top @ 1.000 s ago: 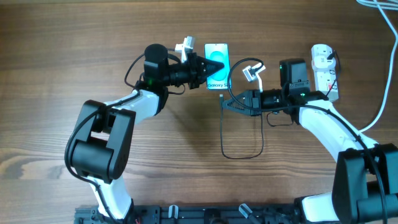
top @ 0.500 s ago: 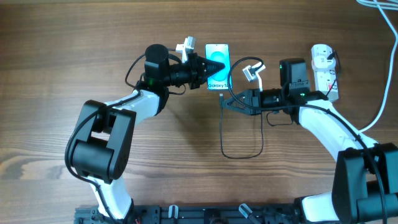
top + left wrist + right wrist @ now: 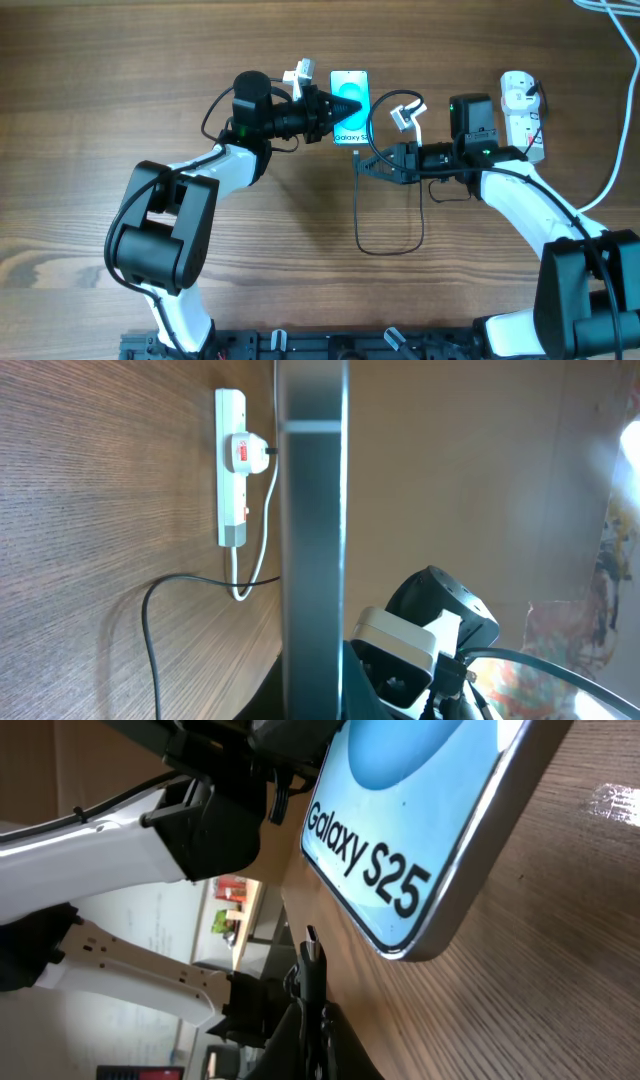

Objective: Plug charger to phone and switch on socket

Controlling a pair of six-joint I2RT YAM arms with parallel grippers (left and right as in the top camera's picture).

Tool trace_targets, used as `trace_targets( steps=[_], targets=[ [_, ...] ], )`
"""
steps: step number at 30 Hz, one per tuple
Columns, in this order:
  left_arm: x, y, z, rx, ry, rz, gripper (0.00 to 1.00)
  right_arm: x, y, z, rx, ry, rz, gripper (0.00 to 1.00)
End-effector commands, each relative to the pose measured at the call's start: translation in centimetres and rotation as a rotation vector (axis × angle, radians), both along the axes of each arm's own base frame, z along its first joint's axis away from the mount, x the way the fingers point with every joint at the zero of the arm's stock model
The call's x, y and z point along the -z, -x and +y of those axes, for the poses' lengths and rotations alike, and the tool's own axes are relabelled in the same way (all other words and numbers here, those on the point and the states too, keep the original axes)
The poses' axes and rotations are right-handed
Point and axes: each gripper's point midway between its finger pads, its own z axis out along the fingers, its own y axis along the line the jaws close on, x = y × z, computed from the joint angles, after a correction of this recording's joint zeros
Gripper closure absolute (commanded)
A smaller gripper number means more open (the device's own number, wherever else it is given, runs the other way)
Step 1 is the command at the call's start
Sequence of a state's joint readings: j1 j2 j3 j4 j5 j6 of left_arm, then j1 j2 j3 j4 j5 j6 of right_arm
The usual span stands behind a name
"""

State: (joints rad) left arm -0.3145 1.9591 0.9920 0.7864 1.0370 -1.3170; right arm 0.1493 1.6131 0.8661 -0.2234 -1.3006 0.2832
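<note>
Wood-grain brown desk (image 3: pixel 300 270) carries everything. Near its far edge the left gripper (image 3: pixel 352 108) is closed onto the left side of the pale-rimmed teal-screen smartphone (image 3: pixel 350 82). Its fingers show partly at the bottom of the left wrist view, where the smartphone is only a dark upright bar. The right gripper (image 3: pixel 308 990) pinches the thin black charger cable (image 3: pixel 358 210) behind its metal connector tip (image 3: pixel 312 942), the tip just short of the smartphone's bottom edge. The white oblong power strip (image 3: pixel 522 112) lies toward the far right corner, switch positions unreadable. The room beyond is blurred.
</note>
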Motion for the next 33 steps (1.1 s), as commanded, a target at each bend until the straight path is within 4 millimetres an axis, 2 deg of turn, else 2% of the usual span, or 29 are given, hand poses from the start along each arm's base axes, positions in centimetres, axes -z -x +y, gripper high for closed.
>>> trace_targets(
  steps=[1, 33],
  targets=[
    [-0.81, -0.24, -0.3, 0.015, 0.005, -0.054, 0.96, 0.88, 0.08, -0.13, 0.012, 0.007, 0.058, 0.96],
    [-0.83, 0.26, -0.83, 0.035, 0.007, -0.054, 0.96, 1.6, -0.31, 0.2, 0.038, 0.053, 0.07, 0.96]
  ],
)
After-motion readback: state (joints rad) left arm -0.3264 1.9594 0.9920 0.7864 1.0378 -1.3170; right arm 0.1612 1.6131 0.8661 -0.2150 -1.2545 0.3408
